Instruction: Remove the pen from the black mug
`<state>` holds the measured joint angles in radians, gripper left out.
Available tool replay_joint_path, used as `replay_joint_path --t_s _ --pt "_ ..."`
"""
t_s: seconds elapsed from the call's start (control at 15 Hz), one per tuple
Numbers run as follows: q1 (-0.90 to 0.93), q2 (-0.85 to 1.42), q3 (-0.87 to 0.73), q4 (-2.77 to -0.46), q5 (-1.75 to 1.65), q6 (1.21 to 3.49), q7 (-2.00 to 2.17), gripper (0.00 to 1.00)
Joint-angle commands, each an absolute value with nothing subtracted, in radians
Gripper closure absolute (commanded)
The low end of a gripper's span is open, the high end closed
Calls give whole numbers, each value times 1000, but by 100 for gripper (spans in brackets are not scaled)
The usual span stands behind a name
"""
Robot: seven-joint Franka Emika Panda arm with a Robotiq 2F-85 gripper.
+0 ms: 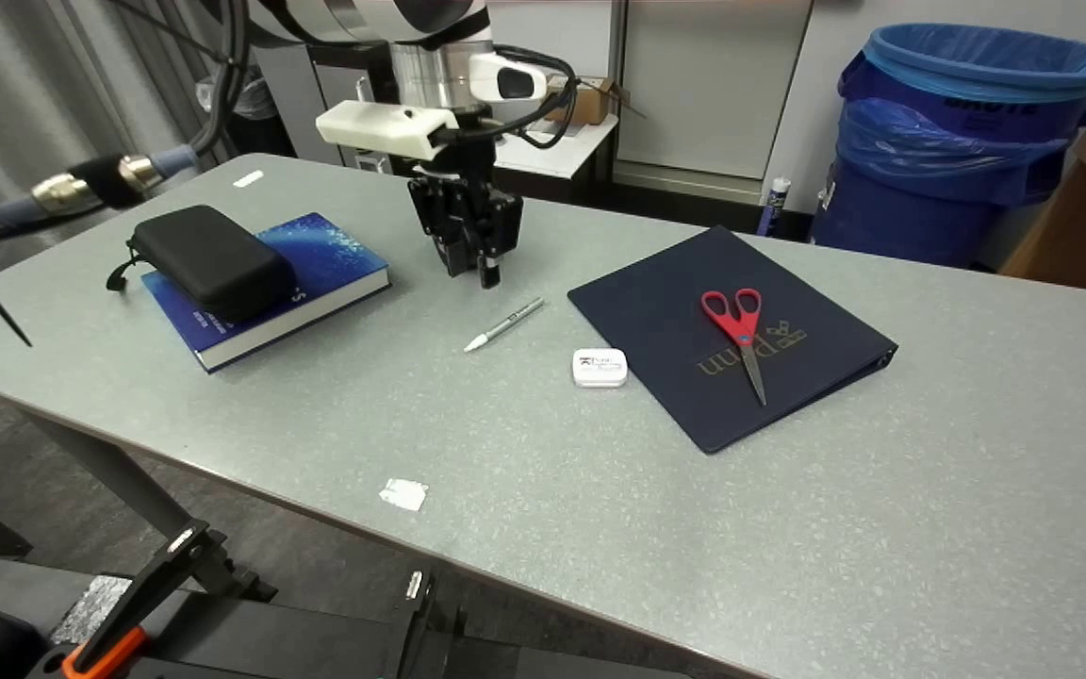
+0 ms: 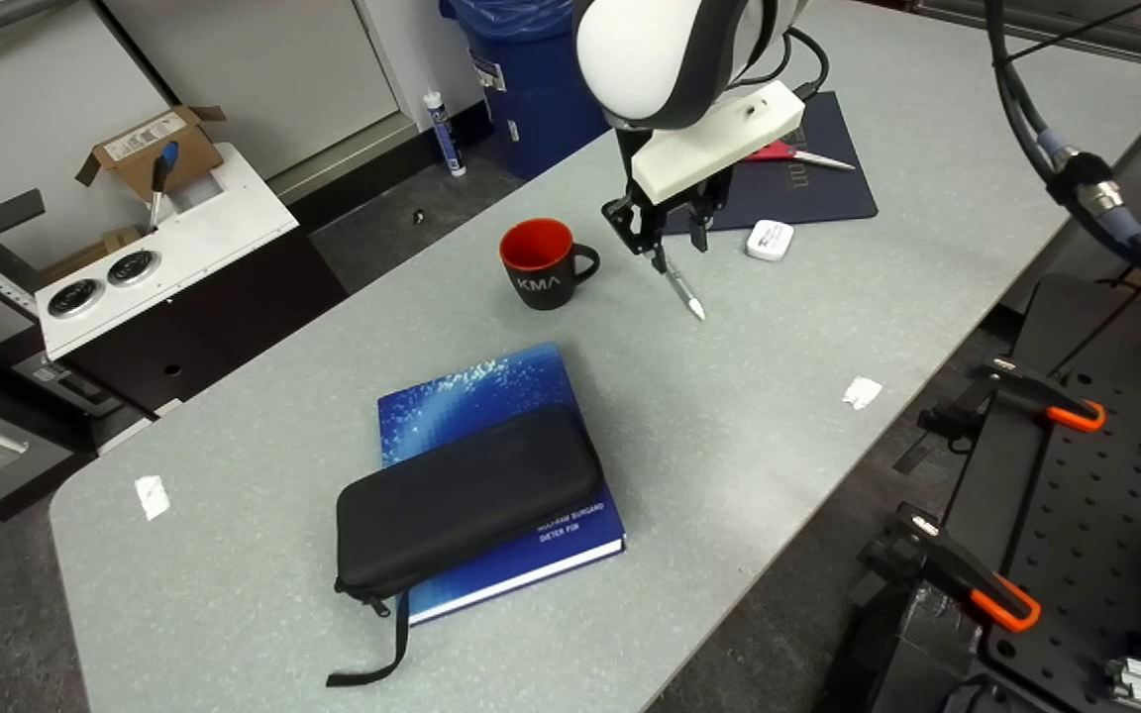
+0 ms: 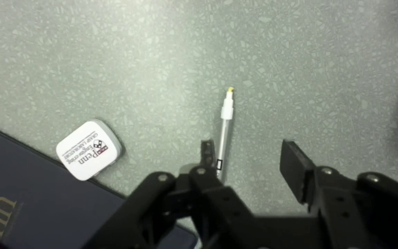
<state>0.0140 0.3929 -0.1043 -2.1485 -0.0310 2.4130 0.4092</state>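
The light grey-white pen [image 1: 503, 325] lies flat on the table, outside the mug; it also shows in an exterior view [image 2: 685, 294]. The black mug [image 2: 544, 285] stands upright, its red inside seen with no pen in it; it is out of sight in an exterior view and in the wrist view. My gripper [image 1: 473, 272] is open and empty, low over the table near the pen's rear end, and also shows in an exterior view [image 2: 678, 257]. In the wrist view, the pen [image 3: 225, 129] shows close beside the left finger of the open gripper [image 3: 246, 147], its rear end hidden.
A white tin [image 1: 600, 367] lies beside a dark blue binder [image 1: 656, 292] with red-handled scissors [image 1: 741, 325] on it. A blue book [image 2: 476, 396] carries a black case [image 2: 471, 495]. Cables [image 1: 222, 85] hang near an exterior camera.
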Motion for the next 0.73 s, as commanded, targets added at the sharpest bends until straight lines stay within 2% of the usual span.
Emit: replay_joint_path --t_s 0.0,0.13,0.2,0.67 --pt "-24 388 -72 -2122 57 2382 301 14" --pt "-39 388 -62 -2116 109 2383 256 1" --pt "-46 388 -57 -2114 131 2384 234 0" --pt "-47 393 -54 -2116 164 2394 196 0"
